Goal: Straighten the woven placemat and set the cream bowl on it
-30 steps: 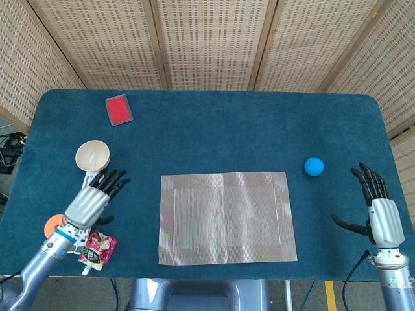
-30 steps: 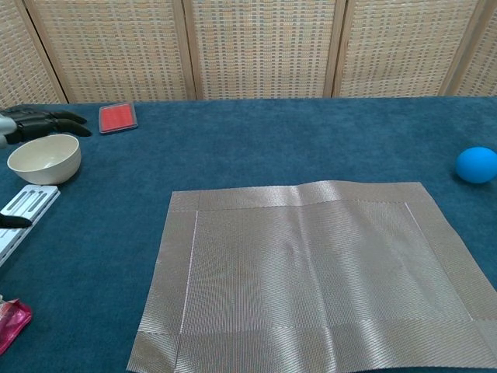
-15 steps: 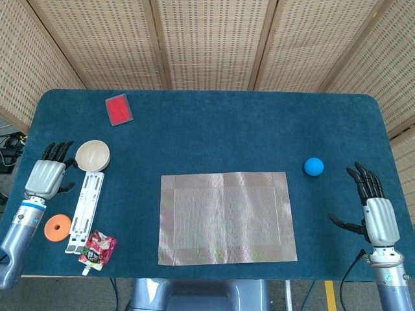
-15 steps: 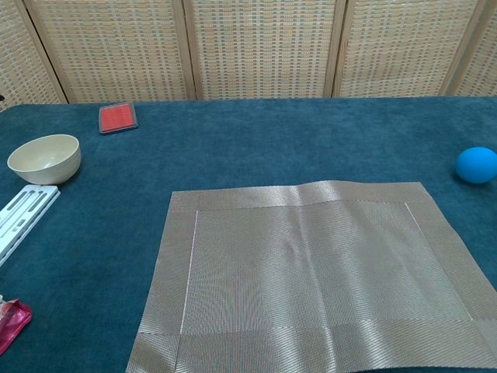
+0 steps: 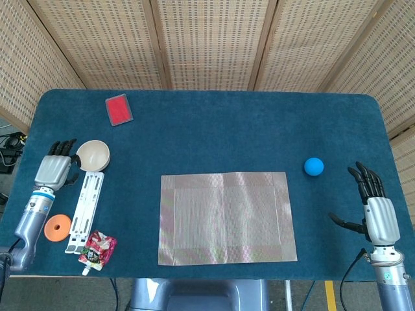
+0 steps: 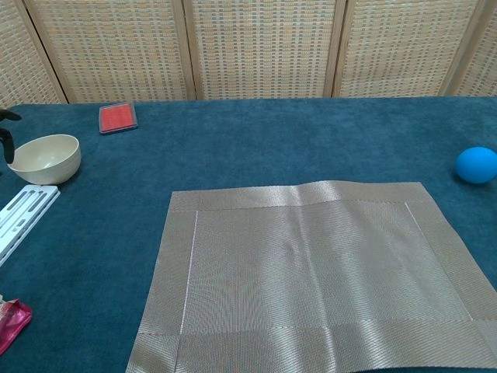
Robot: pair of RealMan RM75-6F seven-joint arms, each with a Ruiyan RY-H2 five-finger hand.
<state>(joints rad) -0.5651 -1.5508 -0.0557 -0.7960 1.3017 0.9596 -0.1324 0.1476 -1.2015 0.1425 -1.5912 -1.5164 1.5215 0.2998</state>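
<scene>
Reaching for the round cream ceramic bowl [image 5: 93, 155], we had the left hand [image 5: 54, 170] just beside its left rim, fingers apart and holding nothing, though contact was hard to judge. We judged a rim grip from the left best, clear of the white slotted plastic strip [image 5: 86, 202]. The silver woven rectangular placemat [image 5: 226, 217] lay square mid-surface, with bare blue between. The right hand [image 5: 374, 206] rested spread and unladen.

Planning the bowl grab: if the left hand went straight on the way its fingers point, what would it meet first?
Probably nothing: the left hand points up the table, passing just left of the bowl.
</scene>
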